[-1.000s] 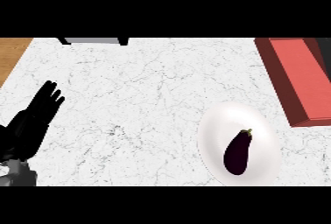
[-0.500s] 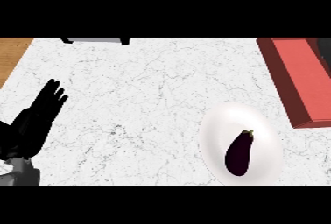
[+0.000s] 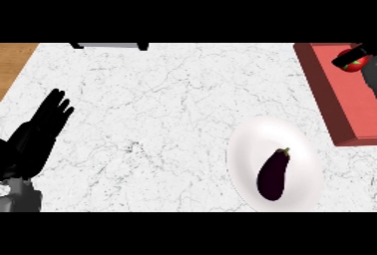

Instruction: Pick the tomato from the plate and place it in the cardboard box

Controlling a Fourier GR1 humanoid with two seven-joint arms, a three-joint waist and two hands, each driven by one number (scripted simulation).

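Red tomato (image 3: 358,63) now shows at the view's right edge, our right hand (image 3: 344,58) curled over it above the red box (image 3: 316,84); a second ago neither was in view. We judge release is close. Only an aubergine (image 3: 273,173) lies on the white plate (image 3: 247,144). Our left hand (image 3: 33,142) rests open at the marble surface's (image 3: 169,99) left edge.

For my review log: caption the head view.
Right hand holds tomato over red box; eggplant lies on plate; left hand rests open.
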